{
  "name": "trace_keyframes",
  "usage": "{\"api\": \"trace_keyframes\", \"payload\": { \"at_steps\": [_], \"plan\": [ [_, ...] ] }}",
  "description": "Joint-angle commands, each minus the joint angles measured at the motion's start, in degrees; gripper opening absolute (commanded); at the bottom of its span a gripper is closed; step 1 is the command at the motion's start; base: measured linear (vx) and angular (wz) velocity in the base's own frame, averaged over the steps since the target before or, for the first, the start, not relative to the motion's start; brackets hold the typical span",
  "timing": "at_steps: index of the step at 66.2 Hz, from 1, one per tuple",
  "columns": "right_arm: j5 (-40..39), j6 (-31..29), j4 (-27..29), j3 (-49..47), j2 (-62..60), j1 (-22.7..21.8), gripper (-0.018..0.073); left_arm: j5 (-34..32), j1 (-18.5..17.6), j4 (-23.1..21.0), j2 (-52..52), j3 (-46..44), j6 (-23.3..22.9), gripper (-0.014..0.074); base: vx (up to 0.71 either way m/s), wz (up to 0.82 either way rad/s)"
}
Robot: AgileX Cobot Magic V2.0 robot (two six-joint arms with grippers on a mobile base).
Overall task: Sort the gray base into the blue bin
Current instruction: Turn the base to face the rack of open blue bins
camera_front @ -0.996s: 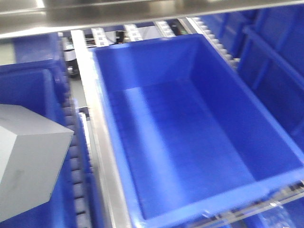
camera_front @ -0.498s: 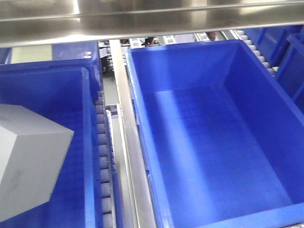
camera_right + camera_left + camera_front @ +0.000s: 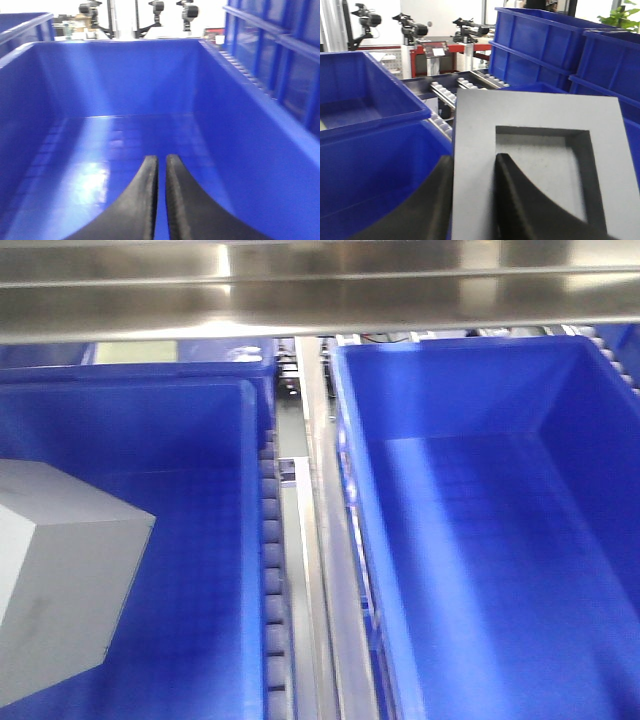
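The gray base [image 3: 60, 580] hangs at the lower left of the front view, over the left blue bin [image 3: 150, 430]. In the left wrist view my left gripper [image 3: 472, 165] is shut on the gray base [image 3: 540, 115]. One finger sits inside its square recess and the other outside the wall, with a blue bin [image 3: 370, 165] just to the left and below. My right gripper [image 3: 161, 160] is shut on nothing. It hovers inside another blue bin [image 3: 120, 75], which the front view shows at the right [image 3: 450, 400].
A metal roller rail [image 3: 310, 570] runs between the two bins. A steel shelf beam [image 3: 320, 290] crosses overhead. More blue crates [image 3: 535, 45] are stacked at the right of the left wrist view, and camera stands [image 3: 415, 30] are behind.
In the front view the bins and rail have slid to the right, bringing the left bin fully under the gray base. The base keeps its place in the frame.
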Motion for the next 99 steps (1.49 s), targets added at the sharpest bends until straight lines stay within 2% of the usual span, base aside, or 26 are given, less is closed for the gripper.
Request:
{"api": "trace_keyframes", "payload": {
  "at_steps": [1, 99],
  "plan": [
    [-4.47, -0.38, -0.37, -0.22, -0.50, -0.21, -0.0004, -5.95, -0.19, -0.89, 0.49, -1.73, -0.44, -0.0006, 0.02, 0.20],
    [-4.47, -0.38, -0.37, -0.22, -0.50, -0.21, -0.0004, -7.42, -0.19, -0.89, 0.49, -1.73, -0.39, -0.0006, 0.00, 0.03]
  ]
}}
